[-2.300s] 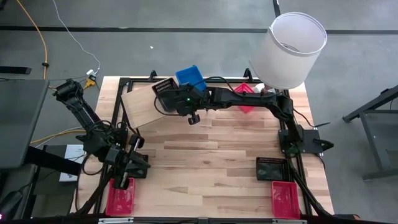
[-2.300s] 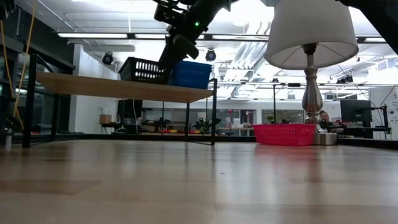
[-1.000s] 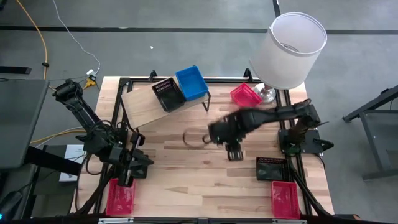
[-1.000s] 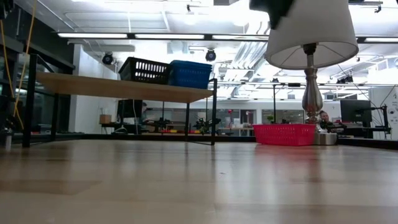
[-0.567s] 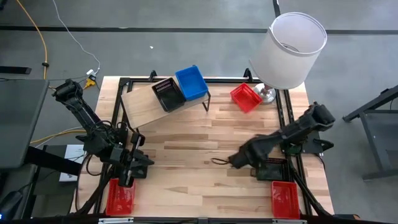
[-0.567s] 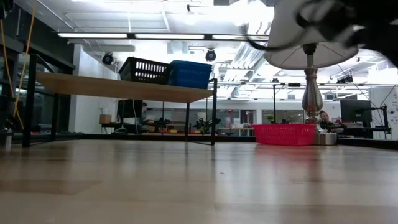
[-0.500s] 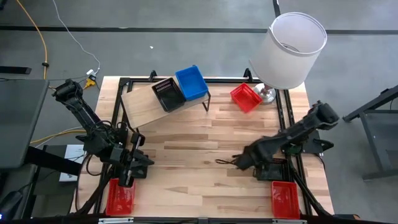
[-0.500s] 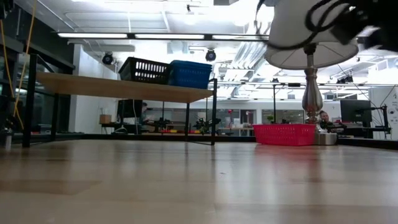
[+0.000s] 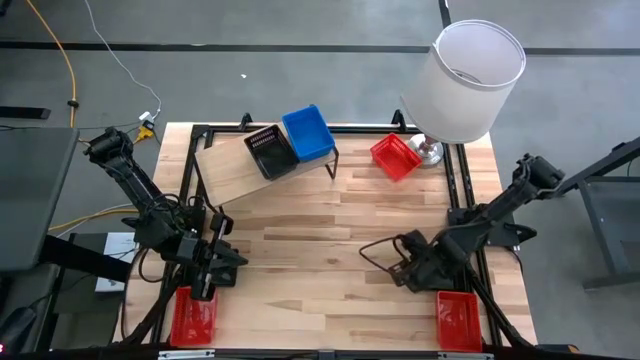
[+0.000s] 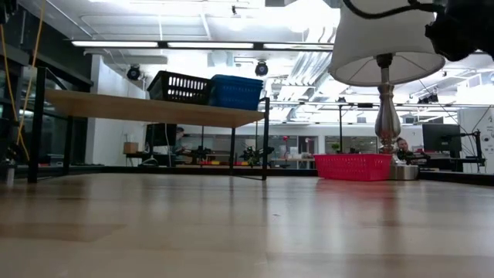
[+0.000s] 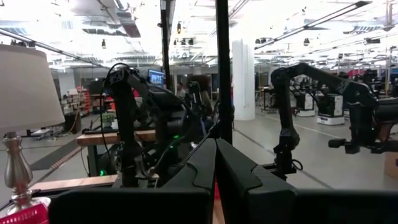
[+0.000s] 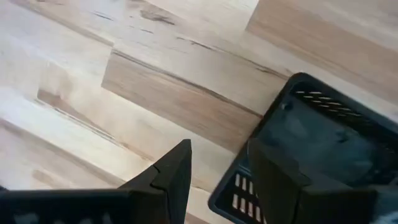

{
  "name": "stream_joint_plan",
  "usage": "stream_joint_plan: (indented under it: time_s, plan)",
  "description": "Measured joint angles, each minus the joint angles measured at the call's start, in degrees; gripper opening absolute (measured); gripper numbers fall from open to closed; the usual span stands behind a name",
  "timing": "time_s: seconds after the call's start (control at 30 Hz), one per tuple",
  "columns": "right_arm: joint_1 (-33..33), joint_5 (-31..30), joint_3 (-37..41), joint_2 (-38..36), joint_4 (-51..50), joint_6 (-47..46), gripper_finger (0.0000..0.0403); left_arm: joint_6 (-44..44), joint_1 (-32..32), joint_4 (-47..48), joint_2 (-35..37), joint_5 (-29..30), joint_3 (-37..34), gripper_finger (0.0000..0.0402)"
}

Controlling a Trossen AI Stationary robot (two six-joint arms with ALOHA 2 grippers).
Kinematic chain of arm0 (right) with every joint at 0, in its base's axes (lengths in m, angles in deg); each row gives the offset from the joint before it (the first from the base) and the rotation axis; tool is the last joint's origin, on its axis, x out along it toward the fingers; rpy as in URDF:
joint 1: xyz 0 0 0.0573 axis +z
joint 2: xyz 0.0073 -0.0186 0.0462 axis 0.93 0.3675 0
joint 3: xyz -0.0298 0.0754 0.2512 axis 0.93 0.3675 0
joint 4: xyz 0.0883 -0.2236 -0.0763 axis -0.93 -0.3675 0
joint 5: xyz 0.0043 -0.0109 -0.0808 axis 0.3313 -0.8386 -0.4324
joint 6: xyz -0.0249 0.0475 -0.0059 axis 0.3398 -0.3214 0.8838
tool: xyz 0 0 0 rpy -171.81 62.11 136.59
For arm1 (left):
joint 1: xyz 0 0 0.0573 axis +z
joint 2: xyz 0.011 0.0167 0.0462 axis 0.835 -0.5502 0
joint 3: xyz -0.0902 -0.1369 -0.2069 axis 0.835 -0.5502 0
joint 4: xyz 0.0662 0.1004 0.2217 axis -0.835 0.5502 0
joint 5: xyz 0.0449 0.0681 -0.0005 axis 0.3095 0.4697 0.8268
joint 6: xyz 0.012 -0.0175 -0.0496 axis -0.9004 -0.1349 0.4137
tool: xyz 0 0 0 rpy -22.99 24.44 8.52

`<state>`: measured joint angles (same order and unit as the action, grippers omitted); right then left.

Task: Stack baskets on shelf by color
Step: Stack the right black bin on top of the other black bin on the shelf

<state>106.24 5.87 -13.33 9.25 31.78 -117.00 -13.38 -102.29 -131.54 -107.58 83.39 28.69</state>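
I'm seeing the right end effector (image 12: 214, 171) hovering with fingers parted a little over the near-right bench (image 9: 300, 250), not yet astride the rim of a black basket (image 12: 323, 149) lying just beyond it.

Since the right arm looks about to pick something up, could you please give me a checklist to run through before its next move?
1. Right gripper open: ok, fingers apart.
2. Black ribbed plastic basket on the table within its reach: ok, its corner lies just ahead of the fingers.
3. Fingers astride that basket's rim: not ok, not yet around it.
4. Matching black mesh basket on the light wooden shelf free on top: ok, with the blue plastic basket right beside it.
5. Left gripper out of the way: ok, shut, at the table's near left.
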Motion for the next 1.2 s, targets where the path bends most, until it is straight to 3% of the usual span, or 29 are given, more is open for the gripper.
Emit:
stream_joint_plan:
  time_s: [0.3, 0.83, 1.2]
  plan:
    - [0.9, 1.6, 0.0, 4.9, -2.7, -3.5, 0.0145, 1.2, 0.0, 0.4, 0.0, 0.0, 0.0, 0.0]
    - [0.8, -0.2, 0.0, 14.2, -1.0, -1.3, 0.0145, 1.5, 0.0, 0.4, 0.0, 0.0, 0.0, 0.0]
    - [0.8, -0.5, 0.0, 15.1, -0.5, 0.8, 0.0145, 1.5, 0.0, 0.4, 0.0, 0.0, 0.0, 0.0]
